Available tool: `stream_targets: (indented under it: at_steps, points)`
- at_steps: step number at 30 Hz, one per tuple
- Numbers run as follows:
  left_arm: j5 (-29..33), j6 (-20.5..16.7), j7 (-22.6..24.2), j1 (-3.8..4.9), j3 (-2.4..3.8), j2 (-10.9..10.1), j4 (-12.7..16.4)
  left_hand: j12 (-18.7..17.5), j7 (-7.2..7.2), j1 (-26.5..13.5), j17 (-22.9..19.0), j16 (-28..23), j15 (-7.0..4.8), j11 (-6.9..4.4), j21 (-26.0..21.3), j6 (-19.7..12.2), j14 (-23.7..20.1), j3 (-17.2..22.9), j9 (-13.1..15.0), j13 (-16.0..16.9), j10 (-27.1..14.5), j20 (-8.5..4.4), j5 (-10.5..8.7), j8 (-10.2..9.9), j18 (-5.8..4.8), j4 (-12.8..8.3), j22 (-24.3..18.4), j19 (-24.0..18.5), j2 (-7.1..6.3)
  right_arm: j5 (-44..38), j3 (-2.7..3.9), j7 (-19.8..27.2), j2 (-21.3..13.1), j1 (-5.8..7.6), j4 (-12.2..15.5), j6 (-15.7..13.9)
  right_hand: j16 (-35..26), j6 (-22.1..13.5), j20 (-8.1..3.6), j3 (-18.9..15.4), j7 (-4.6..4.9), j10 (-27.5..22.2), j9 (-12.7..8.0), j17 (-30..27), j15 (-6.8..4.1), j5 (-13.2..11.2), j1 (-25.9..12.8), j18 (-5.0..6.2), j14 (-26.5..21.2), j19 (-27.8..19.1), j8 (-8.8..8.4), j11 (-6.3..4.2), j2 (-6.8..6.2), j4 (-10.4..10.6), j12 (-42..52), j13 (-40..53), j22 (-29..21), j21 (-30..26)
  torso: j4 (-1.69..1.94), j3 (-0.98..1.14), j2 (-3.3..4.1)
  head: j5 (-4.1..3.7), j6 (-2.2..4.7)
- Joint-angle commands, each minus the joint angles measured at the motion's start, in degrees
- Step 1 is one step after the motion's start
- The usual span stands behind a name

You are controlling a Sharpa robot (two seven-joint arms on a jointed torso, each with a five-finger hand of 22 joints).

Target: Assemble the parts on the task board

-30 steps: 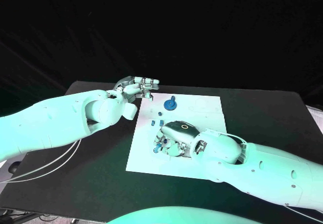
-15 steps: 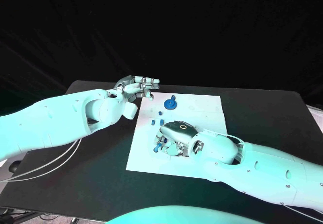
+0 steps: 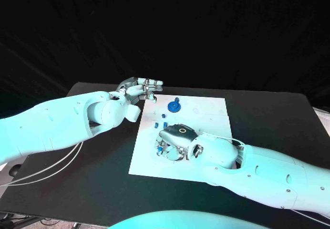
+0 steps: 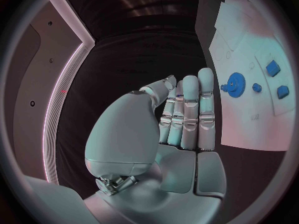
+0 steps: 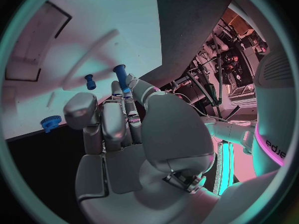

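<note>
One camera sits up high on the robot's head and looks down at the black desk [image 3: 82,191] and the white task board [image 3: 206,107] in its middle, from a little way off. One camera sits behind the left hand [image 4: 168,134], very close, and sees the board off to one side. One sits behind the right hand [image 5: 124,134], very close, looking down onto the board. All three see the board and the blue gear [image 3: 174,106].

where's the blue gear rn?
In the head view the blue gear sits on the far part of the white board, just right of the left hand and beyond the right hand.
</note>
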Motion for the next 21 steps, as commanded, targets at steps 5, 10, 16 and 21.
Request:
stream_targets:
  at_steps: [5,10,16,21]
  points:
    - [-0.16,0.97,0.22,0.02,0.04,0.1,0.07,0.26,0.0,-0.09,-0.06,-0.18,0.27,0.0,-0.21,-0.48,-0.3,-0.3,-0.02,0.08,-0.5,-0.02,0.12,0.18,0.65,-0.11,-0.05,0.31,0.68,-0.35,-0.55,-0.84,-0.05,-0.43,-0.13,-1.19,-4.69,-11.63,1.27,-7.27,0.98,-8.69,-1.22,-6.01,1.39,3.03,-4.39,0.74,-1.2,-3.98,-1.11,1.77,-4.56,2.31,-2.18,0.01,-7.11,-5.11,0.03,0.0,-0.02,0.14,0.12]
    - [-0.16,1.06,0.12,0.02,0.04,0.09,0.03,0.26,0.0,-0.09,-0.06,-0.18,0.27,0.0,-0.21,-0.48,-0.3,-0.3,-0.02,0.08,-0.5,-0.02,0.12,0.18,0.65,-0.11,-0.05,0.31,0.68,0.16,-0.58,-1.12,-1.23,-0.58,0.73,-7.22,-5.03,-12.97,1.38,-12.39,0.78,-11.04,-1.02,-7.14,1.64,3.86,-3.18,0.93,-1.63,-4.28,-1.02,1.92,-4.15,3.07,-0.65,0.12,-8.08,-5.88,-0.12,0.03,-0.08,0.13,0.26]
    - [-1.06,1.18,-0.14,0.0,0.03,-0.05,-0.08,0.36,0.0,-0.11,-0.11,-0.16,0.28,0.01,-0.26,-0.53,-0.32,-0.36,-0.02,0.09,-0.6,0.0,0.12,0.2,0.66,-0.12,-0.08,0.32,0.69,3.98,0.52,0.81,-5.98,-0.44,5.16,-15.07,-10.21,-11.66,1.2,-15.71,0.94,-10.37,-0.69,-14.07,1.69,7.85,-1.02,2.07,-3.86,-7.11,-0.32,1.7,-2.96,3.58,2.59,0.48,-14.78,-10.9,-0.3,0.2,-0.1,0.16,0.91]
    - [-1.33,1.26,-0.24,-0.03,0.02,-0.25,-0.02,0.38,0.02,-0.13,-0.13,-0.16,0.29,0.02,-0.29,-0.58,-0.33,-0.4,-0.03,0.09,-0.67,0.0,0.11,0.2,0.66,-0.12,-0.09,0.32,0.65,9.3,1.22,1.51,-12.26,1.95,9.29,-14.9,-9.9,-10.43,1.0,-17.43,1.02,-8.68,-0.65,-14.31,1.5,8.34,-1.46,1.99,-3.76,-6.87,-0.13,1.51,-2.23,4.73,4.94,0.52,-14.87,-11.11,-0.48,-0.02,-0.33,-0.3,1.22]
